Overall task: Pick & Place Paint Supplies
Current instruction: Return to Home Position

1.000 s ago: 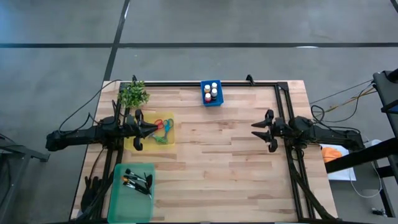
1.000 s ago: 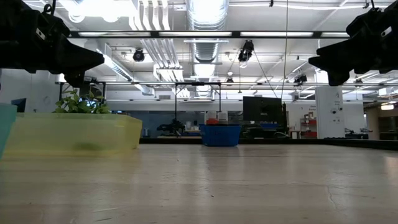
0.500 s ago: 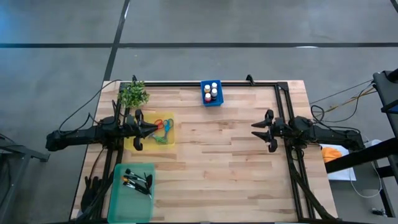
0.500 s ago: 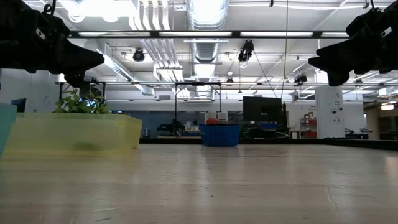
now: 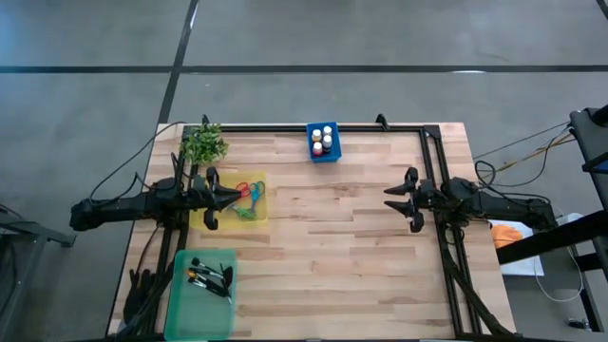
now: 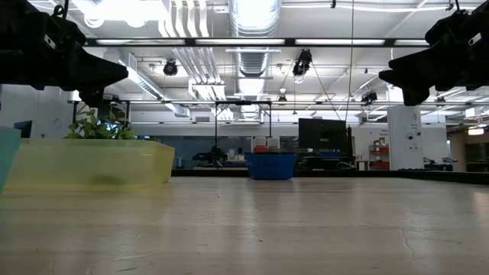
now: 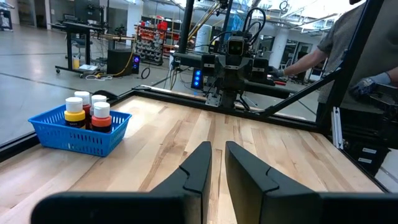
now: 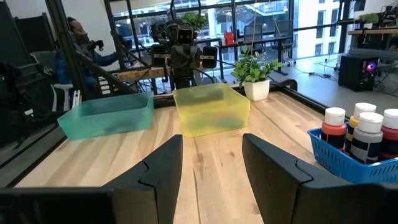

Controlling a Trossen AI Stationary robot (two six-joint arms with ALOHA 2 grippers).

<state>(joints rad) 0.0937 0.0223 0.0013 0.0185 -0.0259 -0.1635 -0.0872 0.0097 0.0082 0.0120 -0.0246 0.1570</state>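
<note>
Several white-capped paint bottles [image 5: 323, 141] stand upright in a blue basket [image 7: 56, 134] at the table's far edge. Red, blue and green scissors [image 5: 249, 195] lie in a yellow bin [image 8: 211, 115] at the left. Dark paintbrushes [image 5: 211, 276] lie in a green bin [image 5: 190, 309] at the near left. My left gripper [image 7: 218, 146] hangs level over the yellow bin's edge [image 5: 237, 198], with only a narrow gap between its fingers and nothing in it. My right gripper [image 8: 211, 138] hangs level at the right [image 5: 386, 201], open and empty.
A small potted plant [image 5: 203, 144] stands at the far left corner behind the yellow bin. Bare wood spans the table's middle between the two arms [image 5: 323, 228]. Black frame rails run along the far and side edges. People show beyond the table in both wrist views.
</note>
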